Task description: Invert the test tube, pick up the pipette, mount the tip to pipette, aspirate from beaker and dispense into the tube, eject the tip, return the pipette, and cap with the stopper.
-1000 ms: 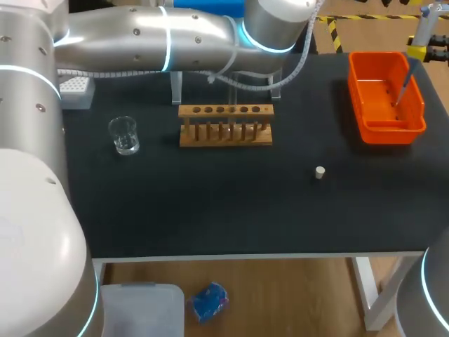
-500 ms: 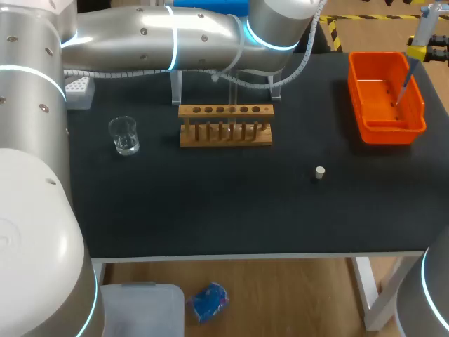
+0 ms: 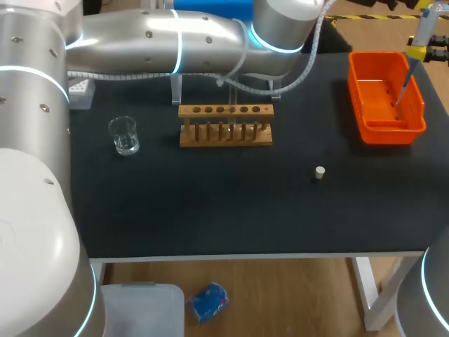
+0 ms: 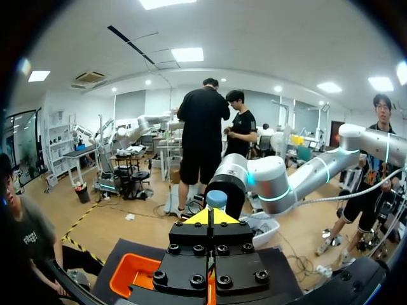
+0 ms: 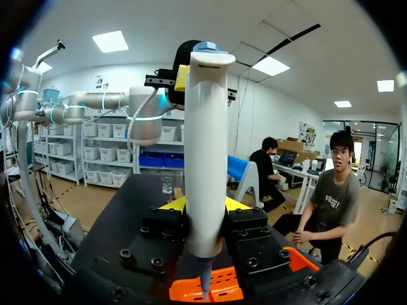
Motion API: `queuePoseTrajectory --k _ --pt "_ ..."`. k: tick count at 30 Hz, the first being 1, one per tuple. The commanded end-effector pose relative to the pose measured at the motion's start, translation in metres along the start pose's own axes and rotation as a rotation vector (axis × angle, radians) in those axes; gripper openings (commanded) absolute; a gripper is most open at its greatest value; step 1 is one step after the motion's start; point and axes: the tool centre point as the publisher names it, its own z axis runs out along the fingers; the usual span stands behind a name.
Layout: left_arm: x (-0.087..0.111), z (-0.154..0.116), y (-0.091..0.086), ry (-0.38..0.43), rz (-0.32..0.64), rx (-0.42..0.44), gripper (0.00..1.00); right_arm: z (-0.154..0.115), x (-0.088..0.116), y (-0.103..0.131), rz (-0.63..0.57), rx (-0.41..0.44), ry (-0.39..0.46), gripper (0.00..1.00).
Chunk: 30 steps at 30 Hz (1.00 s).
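Moved: the left arm [image 3: 175, 35] has moved a little along the far edge of the counter [image 3: 210, 210], covering more of the tip box [image 3: 79, 90]. The pipette and the other things lie as before.
Head view only: the pipette [image 3: 419, 38] stands nearly upright over the orange bin [image 3: 382, 130], with its thin end down inside. The stopper [image 3: 320, 172] lies on the counter near the bin. The rack [image 3: 224, 133] and the beaker [image 3: 124, 135] are well apart from the bin.
Right wrist view only: the fingers of the right gripper [image 5: 203, 206] clamp the pipette's white body [image 5: 205, 159] from both sides. Its thin end points into the bin [image 5: 226, 286] under them.
Left wrist view only: the fingers of the left gripper [image 4: 210, 217] are closed tip to tip with nothing between them. They are above the bin [image 4: 130, 276], and the pipette's blue top [image 4: 216, 198] is just ahead of them.
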Motion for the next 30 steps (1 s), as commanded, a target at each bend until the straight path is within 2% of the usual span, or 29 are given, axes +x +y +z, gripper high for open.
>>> queuePoseTrajectory --k 1,30 --pt "-0.001 0.002 0.004 0.003 0.0 0.007 0.0 0.0 0.0 0.001 0.0 0.003 0.0 0.0" --pt "0.001 0.005 0.022 -0.011 -0.042 0.033 0.0 0.0 0.0 0.001 0.0 0.003 0.0 0.0"
